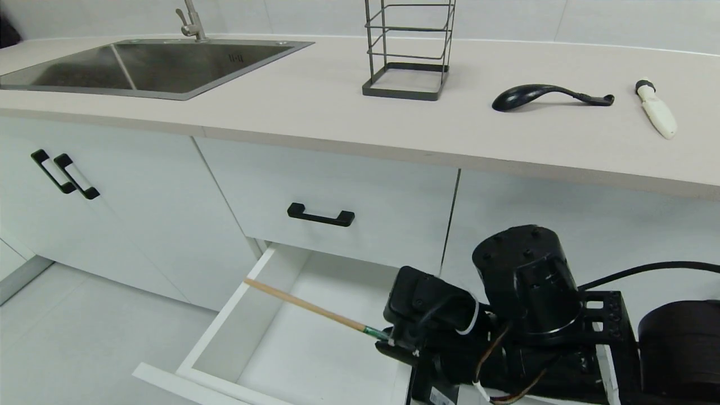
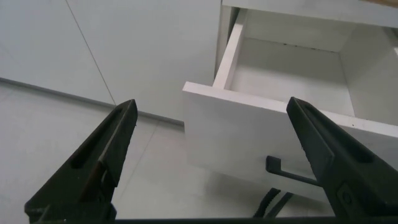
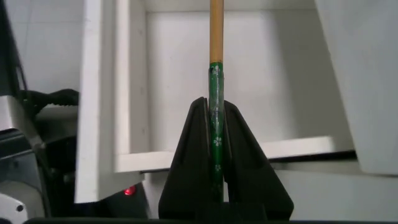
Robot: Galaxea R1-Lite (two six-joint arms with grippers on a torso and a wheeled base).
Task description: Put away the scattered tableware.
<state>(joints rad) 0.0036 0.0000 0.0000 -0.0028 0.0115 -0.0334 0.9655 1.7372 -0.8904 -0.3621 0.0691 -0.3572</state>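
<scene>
right fingers [image 3: 194,155] pinch chopstick [image 3: 216,37] at green end | chopstick over open drawer [image 1: 222,320] | left fingers [image 2: 102,155] wide

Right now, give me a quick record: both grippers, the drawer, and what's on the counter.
Right gripper: fingers shut on a chopstick, held over the drawer
Left gripper: fingers open, facing the drawer front
Drawer: pulled open
Counter: black spoon and white utensil lying apart, wire rack beside them
</scene>
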